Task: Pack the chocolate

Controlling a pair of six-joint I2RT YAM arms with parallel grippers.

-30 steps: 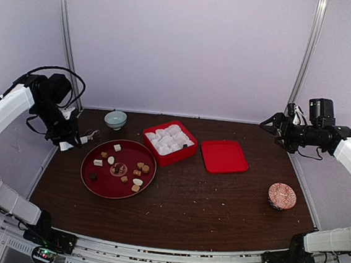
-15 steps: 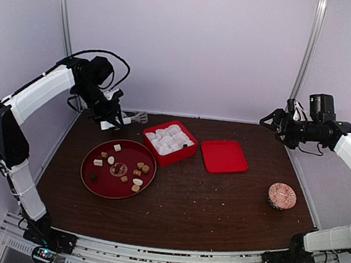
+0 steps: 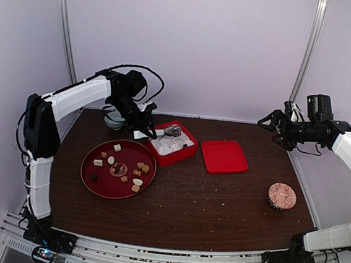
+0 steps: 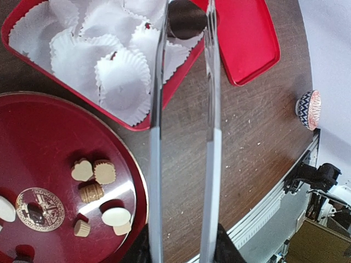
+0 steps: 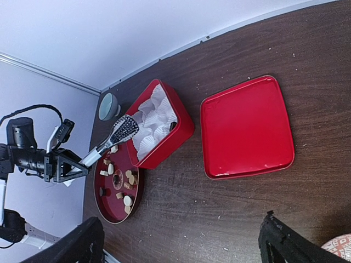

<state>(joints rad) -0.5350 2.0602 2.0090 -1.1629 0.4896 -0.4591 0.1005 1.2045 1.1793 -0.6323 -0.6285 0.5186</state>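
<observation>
Several chocolate pieces (image 3: 138,168) (image 4: 93,175), tan, cream and dark, lie on the round red tray (image 3: 105,185). My left gripper (image 3: 140,126) (image 4: 184,252) is shut on metal tongs (image 3: 163,131) (image 4: 211,109) (image 5: 115,134). The tong tips pinch one dark round chocolate (image 4: 186,19) above the red box (image 3: 179,157) (image 4: 137,125), which is lined with white paper cups (image 4: 109,66). My right gripper (image 3: 269,125) (image 5: 184,246) hangs open and holds nothing, high over the table's right side.
The box's red lid (image 3: 224,156) (image 5: 245,126) lies flat to the right of the box. A pink patterned bowl (image 3: 282,196) sits at the right. A pale green bowl (image 3: 114,120) stands at the back left, partly behind my left arm. Crumbs dot the dark wooden table.
My left arm has swung from the far left across to the box, carrying the tongs until their tips came over the paper cups. The right arm has barely moved.
</observation>
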